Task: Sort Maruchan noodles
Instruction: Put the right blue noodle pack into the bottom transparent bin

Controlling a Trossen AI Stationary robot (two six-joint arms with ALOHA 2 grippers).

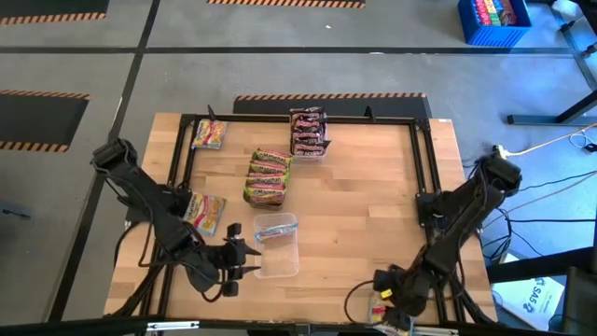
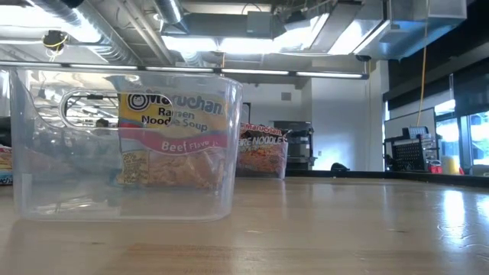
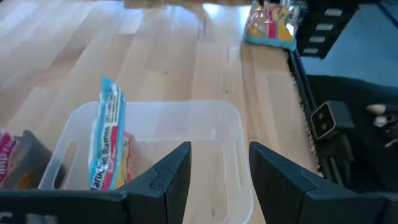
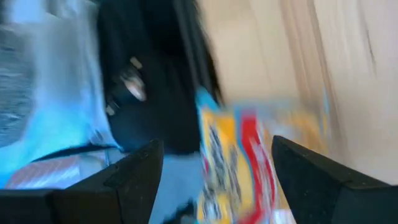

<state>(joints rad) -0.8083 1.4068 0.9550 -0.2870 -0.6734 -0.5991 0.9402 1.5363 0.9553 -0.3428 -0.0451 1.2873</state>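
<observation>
The left hand [image 1: 250,259] hovers at the near-left part of the bench [image 1: 364,205], just beside the left wall of a clear tray [image 1: 278,246]. Its fingers [image 3: 171,171] are spread apart and hold nothing; in the left wrist view they straddle the near rim of the tray.

One packet [image 1: 273,230] stands on edge inside that tray, at its far end. The low view shows it through the clear wall as a yellow-pink Maruchan beef packet [image 2: 173,141], and the left wrist view shows its thin blue edge [image 3: 109,140].

A row of green-and-orange packets [image 1: 267,176] sits near the middle of the bench, just beyond the tray. A stack of dark brown-red packets [image 1: 308,133] sits at the far edge, right of centre. In the low view one packet of this kind [image 2: 262,151] shows behind the tray.

Two more yellow-pink packets lie on the left side: one [image 1: 209,134] at the far-left corner, against the black frame, and another [image 1: 205,212] beside the left arm, near the tray. The far one does not show in the left wrist view [image 3: 269,25].

The right hand [image 1: 382,297] is at the near-right edge of the bench, well apart from the tray. Its fingers [image 4: 134,174] are wide apart, and a yellow-and-red packet [image 4: 239,165] lies between them in the blurred right wrist view; I cannot tell whether they touch it.
</observation>
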